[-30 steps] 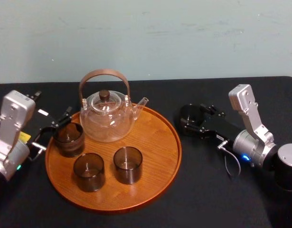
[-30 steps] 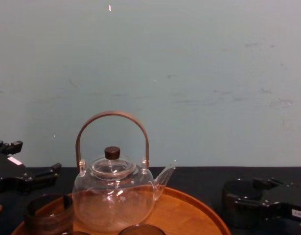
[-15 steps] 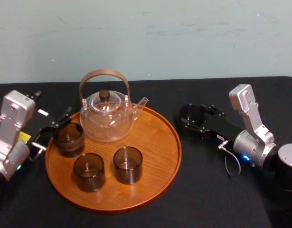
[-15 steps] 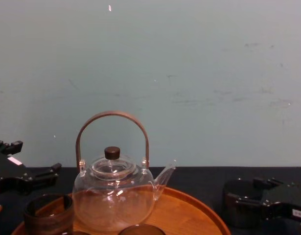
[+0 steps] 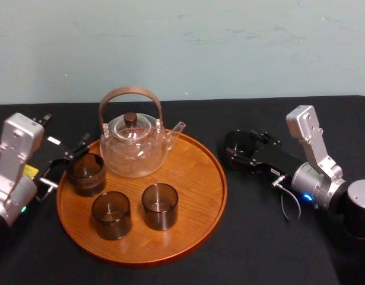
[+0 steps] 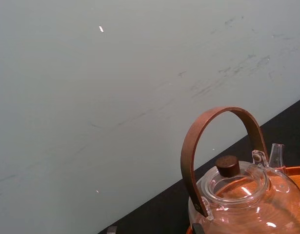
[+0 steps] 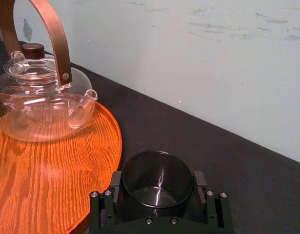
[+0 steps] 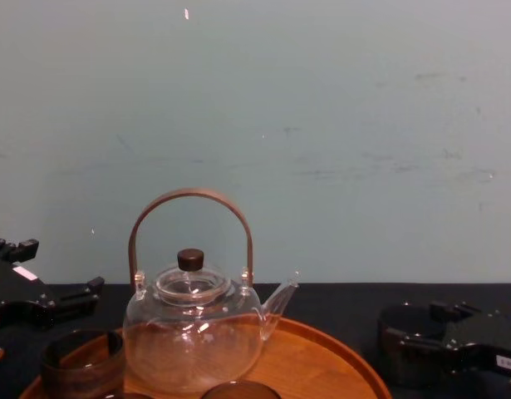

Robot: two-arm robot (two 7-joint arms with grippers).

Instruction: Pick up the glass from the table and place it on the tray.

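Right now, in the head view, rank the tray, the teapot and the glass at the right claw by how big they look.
1. tray, by far the widest.
2. teapot, handle included.
3. glass at the right claw, clearly smallest, though the claw partly hides it.

Teapot point(image 5: 133, 148) sits far on the tray point(image 5: 194, 228). Before it are the left glass point(image 5: 85, 174), the near-left glass point(image 5: 111, 215) and the middle glass point(image 5: 159, 205). Right of the tray, on the table point(image 5: 253, 243), the fourth glass point(image 5: 237, 142) stands between the right gripper point(image 5: 238, 149) fingers. Left gripper point(image 5: 66, 161) is at the tray's left rim.
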